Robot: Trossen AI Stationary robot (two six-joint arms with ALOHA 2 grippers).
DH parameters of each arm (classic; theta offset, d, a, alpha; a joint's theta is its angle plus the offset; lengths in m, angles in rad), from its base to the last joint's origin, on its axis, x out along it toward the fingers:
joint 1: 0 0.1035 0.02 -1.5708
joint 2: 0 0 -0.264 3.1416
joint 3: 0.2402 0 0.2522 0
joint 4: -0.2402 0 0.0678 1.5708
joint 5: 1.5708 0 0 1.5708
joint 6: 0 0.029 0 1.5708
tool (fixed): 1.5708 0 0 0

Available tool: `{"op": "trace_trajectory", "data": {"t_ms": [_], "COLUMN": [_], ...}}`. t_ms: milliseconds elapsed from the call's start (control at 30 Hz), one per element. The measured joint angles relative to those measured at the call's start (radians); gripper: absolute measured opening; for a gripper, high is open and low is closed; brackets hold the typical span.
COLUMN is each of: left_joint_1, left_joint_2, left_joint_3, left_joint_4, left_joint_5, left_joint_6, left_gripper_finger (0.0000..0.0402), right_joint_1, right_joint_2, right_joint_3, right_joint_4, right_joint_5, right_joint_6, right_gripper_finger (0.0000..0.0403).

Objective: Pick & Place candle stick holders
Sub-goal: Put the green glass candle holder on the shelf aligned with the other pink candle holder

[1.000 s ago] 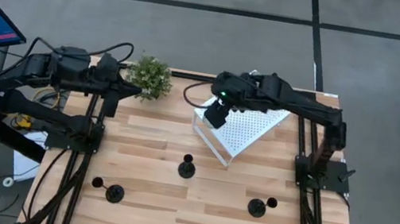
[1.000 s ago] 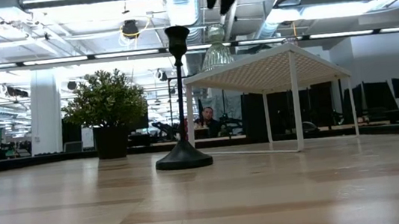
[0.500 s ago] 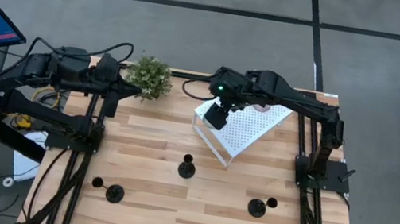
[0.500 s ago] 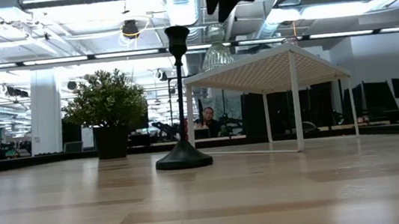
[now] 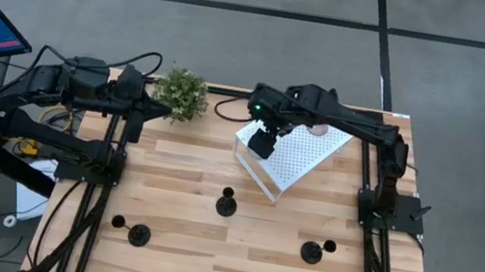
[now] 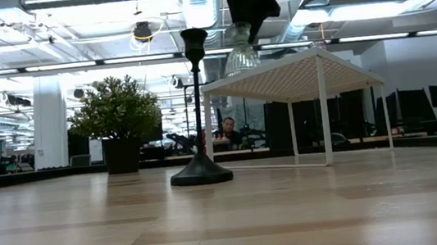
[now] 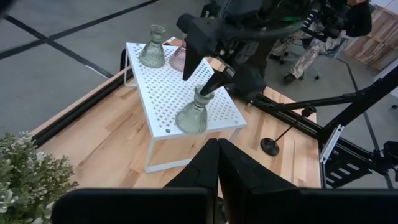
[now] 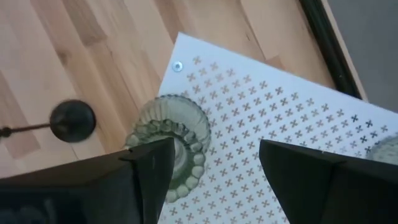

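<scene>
Three glass candle stick holders stand on a white perforated shelf (image 7: 166,93): a greenish one (image 7: 152,55) and a pink one (image 7: 179,57) at its far end, and another greenish one (image 7: 193,115) by its near corner. My right gripper (image 8: 214,149) hangs open just above that near holder (image 8: 171,146), pointing down, one finger close beside its top. Three black holders (image 5: 226,202) (image 5: 137,234) (image 5: 310,252) stand on their round bases on the table. My left gripper (image 7: 217,162) is shut and waits by the plant at the far left.
A green potted plant (image 5: 181,94) stands at the table's far left corner, beside my left gripper. The shelf (image 5: 303,155) takes up the far right of the wooden table. The black holder in the middle (image 6: 194,109) rises in front of the shelf in the low view.
My right gripper has come down toward the greenish glass holder at the shelf's near corner and has tipped to point more steeply downward. Its fingers have stayed open. The holders have not moved.
</scene>
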Motion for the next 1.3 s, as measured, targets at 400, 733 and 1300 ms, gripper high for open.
{"op": "trace_trajectory", "data": {"t_ms": [400, 733, 1300], "left_joint_1": [0.000, 0.000, 0.000], "left_joint_2": [0.000, 0.000, 0.000], "left_joint_3": [0.000, 0.000, 0.000], "left_joint_4": [0.000, 0.000, 0.001], "left_joint_5": [0.001, 0.001, 0.001], "left_joint_6": [0.000, 0.000, 0.023], "left_gripper_finger": [0.0009, 0.0008, 0.0004], "right_joint_1": [-0.006, -0.005, 0.022], "right_joint_2": [0.010, -0.007, -0.263], "right_joint_3": [0.002, 0.004, -0.010], "right_joint_4": [-0.038, -0.042, -0.163], "right_joint_5": [-0.046, -0.087, -0.051], "right_joint_6": [-0.022, 0.019, 0.152], "right_gripper_finger": [0.0108, 0.0021, 0.0015]}}
